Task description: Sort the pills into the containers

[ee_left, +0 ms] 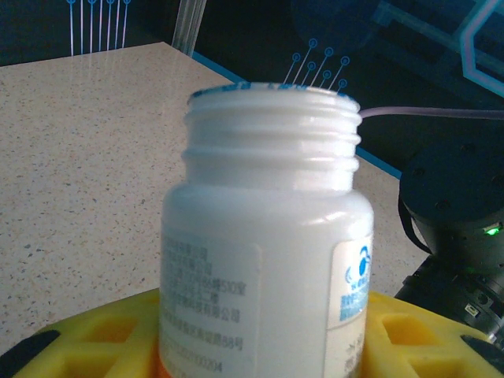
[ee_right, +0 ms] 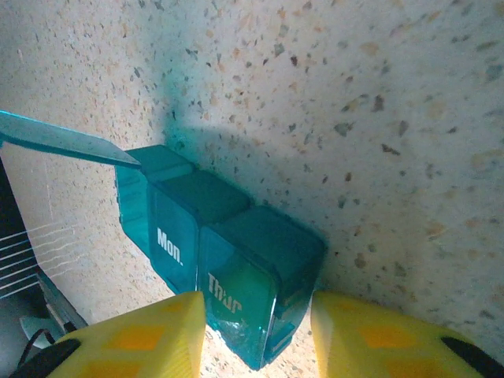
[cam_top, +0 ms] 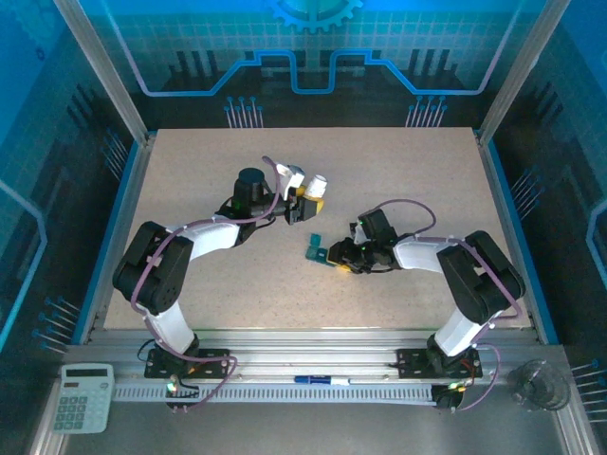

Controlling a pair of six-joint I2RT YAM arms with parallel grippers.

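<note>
My left gripper is shut on an uncapped white pill bottle, held above the table's middle. In the left wrist view the bottle stands upright between the yellow fingers, its threaded mouth open. The teal containers, a small pill box, lie on the table just right of centre. My right gripper is opening at its near end. In the right wrist view the yellow fingers flank the "Thur" compartment of the box, and the far compartment's lid stands open. The pills are out of view.
Aluminium rails frame the speckled table. On the near ledge lie a calculator, a pen and a clear cup. The two arms meet close together near the table's centre.
</note>
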